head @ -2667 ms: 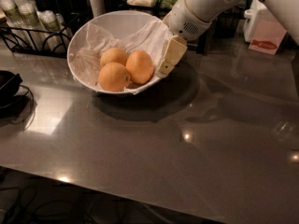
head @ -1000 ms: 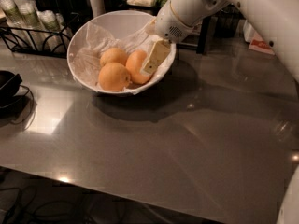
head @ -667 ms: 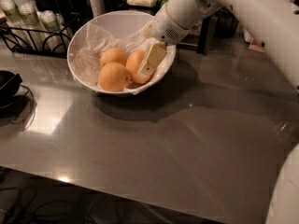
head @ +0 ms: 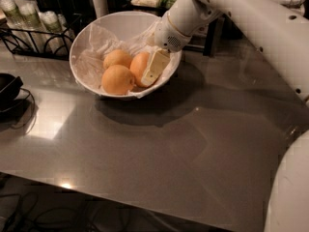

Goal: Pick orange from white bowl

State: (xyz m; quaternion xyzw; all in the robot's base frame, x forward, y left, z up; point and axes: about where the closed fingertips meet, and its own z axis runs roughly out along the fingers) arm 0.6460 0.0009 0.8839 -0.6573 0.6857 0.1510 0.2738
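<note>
Overhead, the white arm point(head: 251, 18) comes in from the upper right and slopes down to the left, its rounded wrist hanging just above the right rim of the white bowl point(head: 82, 35). The tool point(head: 152, 68) dips inside the bowl, its cream tip lying against the right side of the orange point(head: 138, 67); it is spread, not pinching the fruit. The orange sits at the right of the bowl on crinkled white paper point(head: 91, 57), touching two paler fruits point(head: 117, 79) to its left, one behind the other. That makes three fruits in all, in one bowl, which stands on the grey table point(head: 145, 158). A black wire rack point(head: 29, 40) stands near the bowl's left.
</note>
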